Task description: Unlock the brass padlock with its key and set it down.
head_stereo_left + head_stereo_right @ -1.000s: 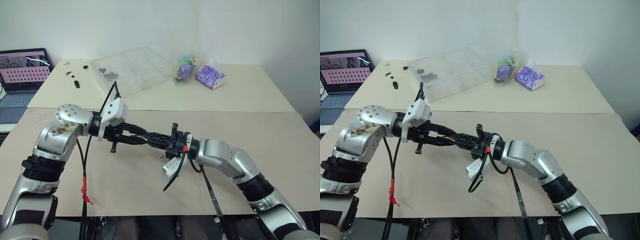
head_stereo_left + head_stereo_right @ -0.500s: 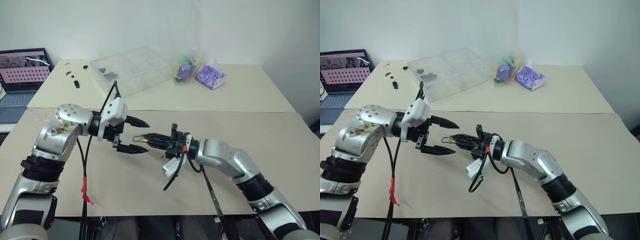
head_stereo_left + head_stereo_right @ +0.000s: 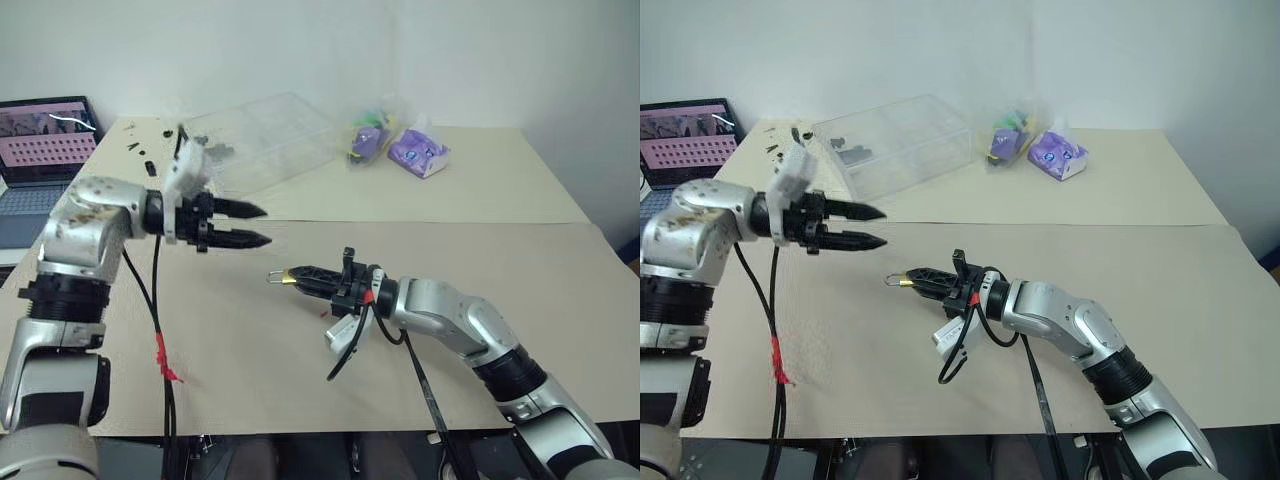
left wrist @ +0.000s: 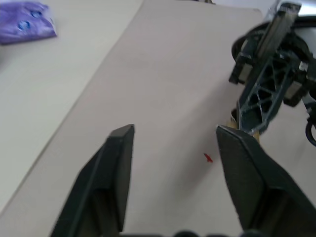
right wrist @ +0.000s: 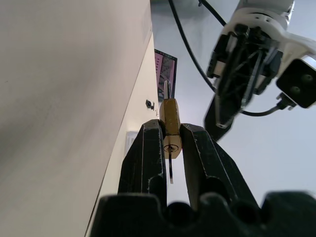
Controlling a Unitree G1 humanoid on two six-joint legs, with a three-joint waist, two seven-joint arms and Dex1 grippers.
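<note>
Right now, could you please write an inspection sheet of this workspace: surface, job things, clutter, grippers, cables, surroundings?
Surface: tan paper sheet over a cream table; a small red speck lies on the sheet.
Job's things: brass padlock clamped between the right gripper's fingers, keyhole facing the wrist camera, shackle pointing away. Key: in the padlock's keyhole.
Clutter: clear plastic box, purple packets, small black parts, all at the far side.
Grippers: left gripper open, empty, apart from the padlock; right gripper shut on the padlock.
Cables: black cables hang from both wrists, one with red tape.
Surroundings: laptop at the left, white wall behind.
</note>
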